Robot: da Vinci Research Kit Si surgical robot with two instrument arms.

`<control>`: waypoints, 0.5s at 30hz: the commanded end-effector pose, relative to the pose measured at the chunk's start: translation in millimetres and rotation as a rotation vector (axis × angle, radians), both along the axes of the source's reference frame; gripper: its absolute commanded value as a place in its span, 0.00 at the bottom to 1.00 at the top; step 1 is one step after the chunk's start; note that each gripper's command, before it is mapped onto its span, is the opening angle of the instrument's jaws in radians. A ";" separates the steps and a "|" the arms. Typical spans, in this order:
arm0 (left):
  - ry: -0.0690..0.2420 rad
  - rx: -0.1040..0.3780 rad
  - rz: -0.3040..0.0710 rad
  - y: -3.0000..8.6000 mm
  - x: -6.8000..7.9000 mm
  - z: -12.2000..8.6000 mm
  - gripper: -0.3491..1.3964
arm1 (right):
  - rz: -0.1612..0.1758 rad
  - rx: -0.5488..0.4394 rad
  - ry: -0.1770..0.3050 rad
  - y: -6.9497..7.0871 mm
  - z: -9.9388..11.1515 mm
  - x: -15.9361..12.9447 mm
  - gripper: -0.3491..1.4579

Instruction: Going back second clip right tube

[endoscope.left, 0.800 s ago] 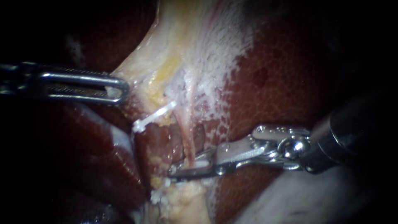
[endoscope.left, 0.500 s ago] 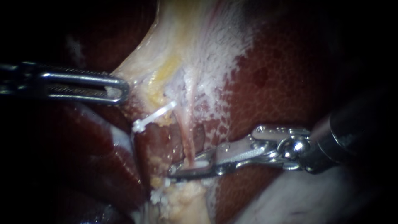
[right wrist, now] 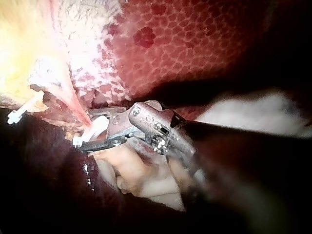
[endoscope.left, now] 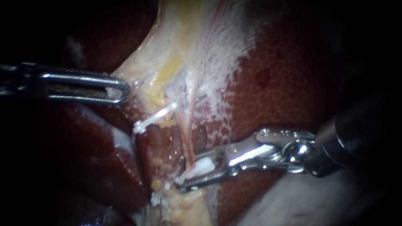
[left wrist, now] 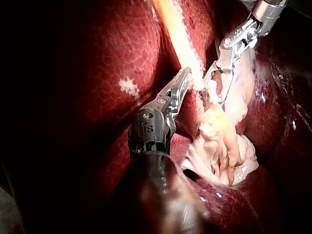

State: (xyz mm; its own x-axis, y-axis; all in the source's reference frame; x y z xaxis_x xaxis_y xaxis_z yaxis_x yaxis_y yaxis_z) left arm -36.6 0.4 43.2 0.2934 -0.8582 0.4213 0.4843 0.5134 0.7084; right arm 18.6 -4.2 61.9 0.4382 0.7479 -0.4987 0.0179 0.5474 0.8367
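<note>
Your right instrument point(endoscope.left: 181, 172) has its jaws parted by a narrow gap, and the white clip point(endoscope.left: 200, 166) lies in that gap, lengthwise along the jaws. That clip sits across the pink tube point(endoscope.left: 186, 134), right where the tube's lower end meets the jaws. Whether both jaws are pressing on it you can't make out from here. In your right wrist view it's the same story: the right instrument point(right wrist: 78, 139) has its jaws apart, the clip point(right wrist: 93, 129) lies between them, and the tube point(right wrist: 73, 105) comes down into it.

Behind the jaws, a white sliver point(endoscope.left: 249, 154) shows along the instrument's metal body.

Over to your left instrument point(endoscope.left: 123, 90): its jaws lie together on the edge of the pale tissue point(endoscope.left: 176, 50) and hold it taut. The left wrist view backs that up, with the left instrument point(left wrist: 186, 78) closed on the yellowish strand of pale tissue point(left wrist: 178, 34) and the right instrument point(left wrist: 214, 100) just beside it.

Moving outward, another clip point(endoscope.left: 155, 117) lies farther up the tube, slanting off to its left side, well apart from your right jaws. It also shows in the right wrist view point(right wrist: 22, 111). What it clamps, you can't tell.

Lumpy yellow fat point(endoscope.left: 184, 203) sits just below the right jaws. Dark red, mottled liver point(endoscope.left: 284, 83) spreads out behind everything on the right side, and it fills the far side of the right wrist view too point(right wrist: 195, 44).
</note>
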 end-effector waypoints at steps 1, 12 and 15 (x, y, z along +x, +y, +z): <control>0.000 0.000 0.000 0.0 0.0 0.0 0.00 | 0.021 -0.004 -0.006 0.2 -0.2 0.0 0.52; 0.000 0.000 0.000 0.0 -0.1 0.0 0.00 | 0.062 -0.017 -0.027 0.3 -0.4 0.1 0.52; 0.000 0.000 0.000 0.0 -0.1 0.0 0.00 | 0.051 -0.015 -0.024 -0.2 -0.1 0.8 0.52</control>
State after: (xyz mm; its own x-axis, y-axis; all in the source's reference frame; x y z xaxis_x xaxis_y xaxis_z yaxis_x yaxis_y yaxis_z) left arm -36.7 0.3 43.2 0.2933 -0.8579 0.4218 0.4842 0.5138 0.7082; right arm 19.6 -4.5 61.8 0.4102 0.7619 -0.5013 -0.0314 0.5611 0.8271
